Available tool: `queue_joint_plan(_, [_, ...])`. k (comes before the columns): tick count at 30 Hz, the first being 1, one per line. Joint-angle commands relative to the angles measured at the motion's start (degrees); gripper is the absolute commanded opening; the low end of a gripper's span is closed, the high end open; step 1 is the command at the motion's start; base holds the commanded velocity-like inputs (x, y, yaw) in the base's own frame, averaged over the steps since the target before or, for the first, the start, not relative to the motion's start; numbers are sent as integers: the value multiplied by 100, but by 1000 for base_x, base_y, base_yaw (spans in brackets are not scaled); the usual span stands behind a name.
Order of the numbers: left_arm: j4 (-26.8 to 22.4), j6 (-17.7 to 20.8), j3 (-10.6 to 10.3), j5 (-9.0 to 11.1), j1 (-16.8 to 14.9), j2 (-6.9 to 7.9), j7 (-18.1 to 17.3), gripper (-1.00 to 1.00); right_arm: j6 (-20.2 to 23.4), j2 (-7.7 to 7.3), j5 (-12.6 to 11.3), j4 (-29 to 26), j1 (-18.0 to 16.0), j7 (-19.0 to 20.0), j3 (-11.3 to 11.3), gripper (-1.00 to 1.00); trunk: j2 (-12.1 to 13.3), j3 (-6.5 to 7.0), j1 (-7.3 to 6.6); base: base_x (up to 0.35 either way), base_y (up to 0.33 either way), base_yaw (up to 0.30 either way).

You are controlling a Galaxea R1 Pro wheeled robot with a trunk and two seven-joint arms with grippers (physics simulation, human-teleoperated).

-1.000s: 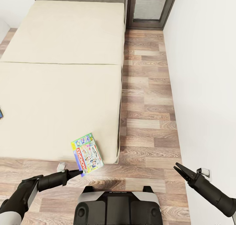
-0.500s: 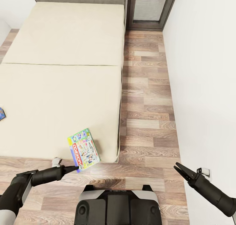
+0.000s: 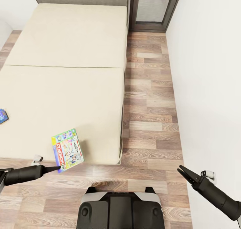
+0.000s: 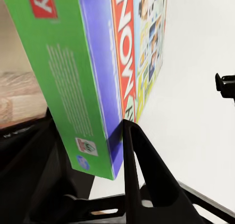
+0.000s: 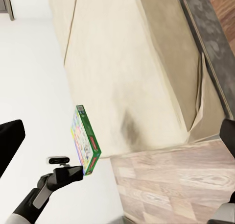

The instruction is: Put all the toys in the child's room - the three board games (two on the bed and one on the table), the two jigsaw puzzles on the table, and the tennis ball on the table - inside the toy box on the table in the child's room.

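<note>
Monopoly box pinched over the bed's corner

The left hand (image 3: 57,169) grips the Monopoly box (image 3: 67,149) by its near corner, long axis running away over the bed (image 3: 67,85); the right hand (image 3: 182,172) is spread.

Cream bed (image 3: 67,72) is seen upper left, w/ small blue item (image 3: 2,115) at left edge. Wood floor (image 3: 150,122) is seen at right.

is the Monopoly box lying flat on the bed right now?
No. The left gripper holds the Monopoly box by a corner, lifted off the bed.
</note>
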Motion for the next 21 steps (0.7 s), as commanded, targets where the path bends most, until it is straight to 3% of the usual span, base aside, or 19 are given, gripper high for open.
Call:
queue_joint_plan(1, [-1,74,-3,-1,0,21,-22,-100,25,-1,-4,-1,-2,13,-4,100,38,16,-21,0,0,89])
queue_joint_plan(7, [-6,233,-39,-1,2,80,-22,-100,14,5,-1,-16,12,9,4,100,279,128,-153,0,0,214])
queue_joint_plan(13, [-10,266,-148,-7,2,87,-22,-100,-338,5,-3,-14,39,22,20,100,519,270,-285,0,0,214])
queue_joint_plan(21, [-11,271,-215,-8,2,91,-22,-100,-476,-1,-5,-14,135,36,15,100,840,480,-461,0,0,127])
